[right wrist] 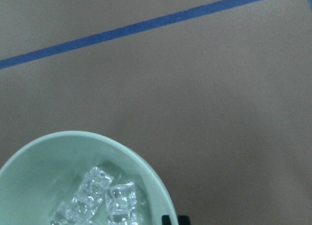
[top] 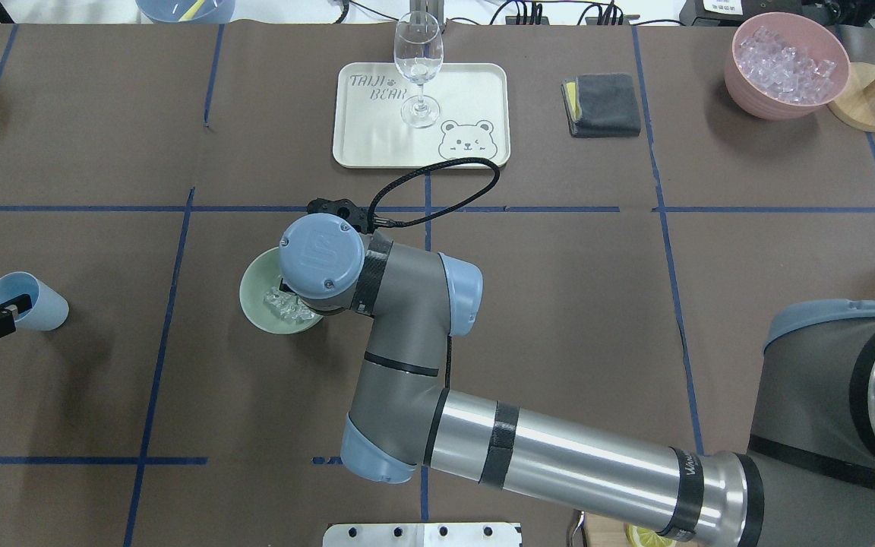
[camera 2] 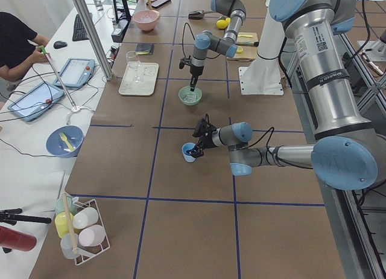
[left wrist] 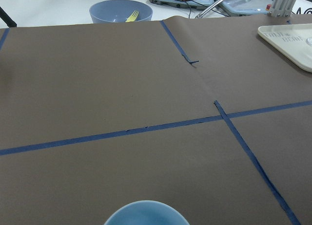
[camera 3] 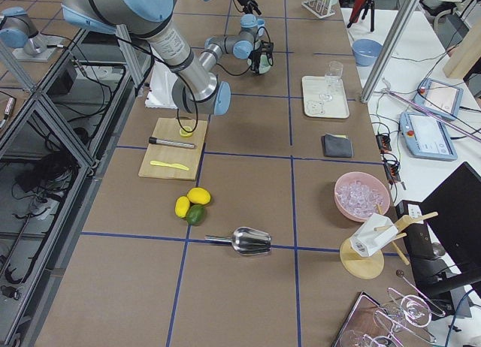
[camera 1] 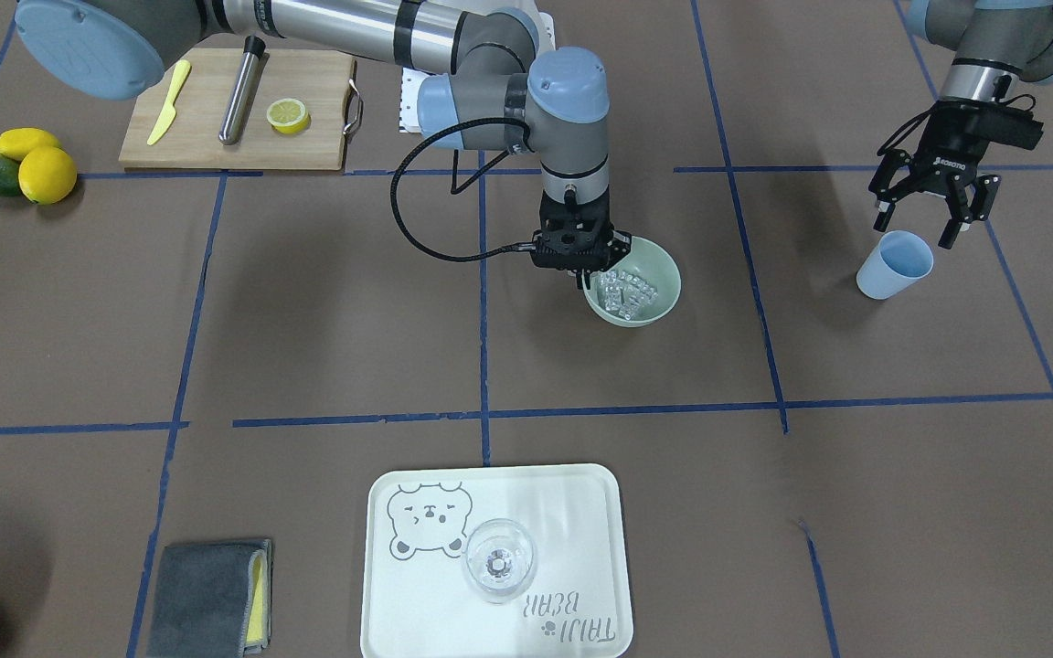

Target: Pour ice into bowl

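The pale sage-green bowl [camera 1: 633, 281] stands mid-table with a small heap of clear ice cubes [camera 1: 629, 291] inside it. My right gripper [camera 1: 581, 272] points straight down at the bowl's rim on the robot's right, its fingers close together on the rim. The right wrist view shows the bowl [right wrist: 58, 147], the ice [right wrist: 105, 196] and dark fingertips at the rim. In the overhead view the wrist hides this gripper above the bowl [top: 259, 300]. My left gripper [camera 1: 918, 227] is open just above the empty light blue cup [camera 1: 895, 265], not touching it.
A pink bowl of ice [top: 785, 64], a grey cloth [top: 603, 104] and a cream tray [top: 475, 91] with a wine glass [top: 417, 68] stand along the far side. A cutting board [camera 1: 234, 110] and lemons [camera 1: 33, 164] lie near the robot's right.
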`<state>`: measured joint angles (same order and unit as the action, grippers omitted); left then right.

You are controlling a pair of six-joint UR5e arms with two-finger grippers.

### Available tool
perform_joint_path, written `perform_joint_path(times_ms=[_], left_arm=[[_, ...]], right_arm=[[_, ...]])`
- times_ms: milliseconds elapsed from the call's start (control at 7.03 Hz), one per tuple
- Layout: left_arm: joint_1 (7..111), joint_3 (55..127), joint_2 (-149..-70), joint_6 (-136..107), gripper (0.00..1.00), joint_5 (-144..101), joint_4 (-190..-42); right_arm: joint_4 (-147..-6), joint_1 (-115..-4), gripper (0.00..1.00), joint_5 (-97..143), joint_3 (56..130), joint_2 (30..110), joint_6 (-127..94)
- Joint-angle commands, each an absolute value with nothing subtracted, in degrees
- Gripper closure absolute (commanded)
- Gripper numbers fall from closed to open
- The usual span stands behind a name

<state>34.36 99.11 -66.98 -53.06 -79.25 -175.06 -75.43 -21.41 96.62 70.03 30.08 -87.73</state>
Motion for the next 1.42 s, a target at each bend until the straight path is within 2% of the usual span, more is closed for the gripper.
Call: perform_joint_path(times_ms=[0, 142, 285, 427, 854, 996, 1281], left_arm=[[45.83, 101.23, -67.85, -42.17, 0.0, -95.8, -167.66], [52.06, 102.21, -70.64, -35.57, 0.0, -98.24, -161.0], [52.73, 103.26, -72.67, -33.16, 0.0, -98.52, -153.45], [53.26, 103.79, -76.43, -28.78, 0.0, -98.61, -147.45], [58.86, 103.19, -79.79, -26.02, 0.0, -110.34, -138.73], [60.37, 103.36, -80.67, -20.79, 0.0, -112.04, -135.21], [68.52, 103.53, -89.42, -7.89, 0.0, -112.76, -116.83]], right_arm=[[-75.59, -22.32, 1.0, 97.12, 72.94, 29.97, -87.36], [-75.93, -23.19, 1.0, 97.99, 74.34, 30.49, -87.36], [-76.11, -24.33, 1.0, 99.48, 77.49, 33.11, -87.36], [-76.11, -25.56, 1.0, 99.67, 84.13, 39.23, -86.75], [-76.2, -33.1, 1.0, 106.05, 99.71, 53.74, -81.75], [-76.2, -35.92, 1.0, 108.87, 103.84, 58.4, -78.26], [-75.68, -39.1, 1.0, 110.3, 109.49, 67.81, -71.22]])
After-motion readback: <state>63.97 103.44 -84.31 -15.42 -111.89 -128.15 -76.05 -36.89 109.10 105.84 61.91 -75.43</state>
